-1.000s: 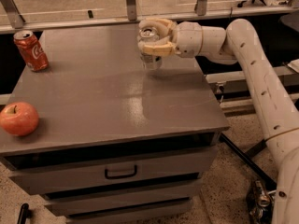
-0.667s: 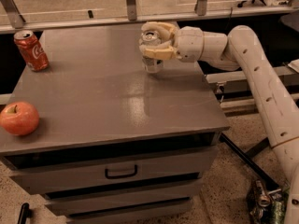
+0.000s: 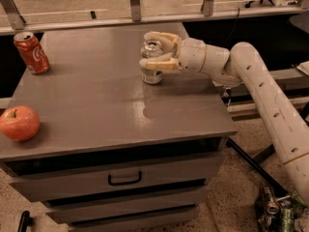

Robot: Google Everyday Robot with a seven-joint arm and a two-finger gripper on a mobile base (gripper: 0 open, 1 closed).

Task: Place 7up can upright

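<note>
Down it comes. The gripper [image 3: 147, 50] and the 7up can [image 3: 152, 76] now sit lower and a touch nearer the front edge than a second ago, when the can rode higher over the back of the table [image 3: 96, 100]. The cola can [image 3: 31, 52] and the apple [image 3: 19, 123] are right where they were.

Right now the 7up can stands upright, shiny top facing up, at about 1 o'clock from the middle of the tabletop. Its base looks to be on the grey surface, with a faint reflection just below it, though from this angle I can't be sure it's fully touching. The gripper is opening around it. One cream finger [image 3: 161, 36] wraps the far side near the rim, and the other [image 3: 159, 64] crosses the near side of the body, so the can stands between them. The white arm [image 3: 260, 86] reaches in from 3 o'clock, its wrist about level with the can's top, and it drops away toward 5 o'clock past the table's right edge.

The cola can stands upright at 10 o'clock, in the back-left corner, well apart from the 7up can. The apple sits at 8 o'clock, near the left edge, stem up. Under the top, a drawer [image 3: 72, 185] with a dark handle [image 3: 124, 179] faces us.
</note>
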